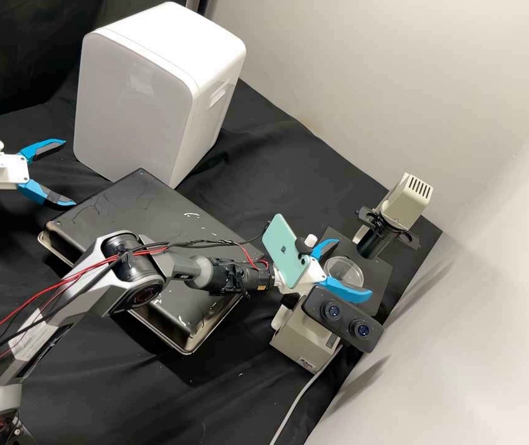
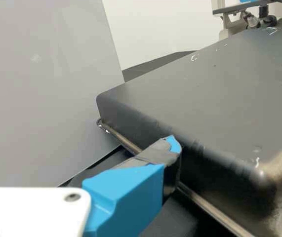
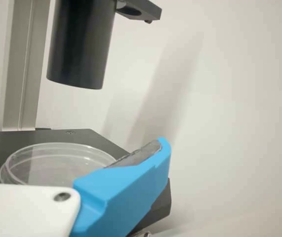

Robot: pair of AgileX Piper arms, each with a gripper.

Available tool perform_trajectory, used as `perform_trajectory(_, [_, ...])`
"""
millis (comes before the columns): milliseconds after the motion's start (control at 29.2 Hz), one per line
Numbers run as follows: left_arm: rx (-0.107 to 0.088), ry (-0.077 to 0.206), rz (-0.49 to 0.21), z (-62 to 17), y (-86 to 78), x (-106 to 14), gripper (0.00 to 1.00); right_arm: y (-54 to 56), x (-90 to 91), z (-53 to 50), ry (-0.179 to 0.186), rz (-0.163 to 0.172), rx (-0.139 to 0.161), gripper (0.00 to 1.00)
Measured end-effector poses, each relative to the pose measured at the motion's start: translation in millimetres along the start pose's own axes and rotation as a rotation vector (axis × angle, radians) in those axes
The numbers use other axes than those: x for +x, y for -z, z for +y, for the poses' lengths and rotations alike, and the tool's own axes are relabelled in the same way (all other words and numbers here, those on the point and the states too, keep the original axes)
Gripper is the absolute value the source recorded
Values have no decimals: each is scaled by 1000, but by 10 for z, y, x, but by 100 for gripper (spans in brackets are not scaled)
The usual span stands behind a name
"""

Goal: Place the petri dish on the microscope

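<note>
The clear petri dish [image 1: 345,267] lies flat on the microscope's black stage [image 1: 377,279], under the dark condenser tube [image 1: 372,241]. My right gripper [image 1: 351,266] is open, one blue finger on each side of the dish. In the right wrist view the dish [image 3: 52,163] rests on the stage [image 3: 89,137]. One blue finger [image 3: 131,177] is close by its rim, and a small gap shows on the other side. My left gripper [image 1: 65,172] hangs open and empty at the far left, beside the corner of the black tray [image 2: 220,98].
A tall white box [image 1: 153,86] stands at the back. The black upturned tray [image 1: 147,216] sits mid-bench, under the right arm. The microscope's eyepieces [image 1: 345,318] jut out just below the right gripper. A white wall [image 1: 462,309] runs close along the right side.
</note>
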Motion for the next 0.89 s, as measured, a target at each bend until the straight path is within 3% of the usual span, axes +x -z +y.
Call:
perform_trajectory(103, [0,0,0,0,0,0,100,-11,-50,4,1,11,7,100])
perform_trajectory(171, [0,0,0,0,0,0,100,-23,-99,1,15,18,33,100])
perform_trajectory(377, [0,0,0,0,0,0,100,-46,-271,-15,76,53,54,100])
perform_trajectory(514, [0,0,0,0,0,0,100,-47,-433,-39,145,83,-19,100])
perform_trajectory(891, [0,-1,0,3,-1,3,100,39,-709,75,183,140,-7,100])
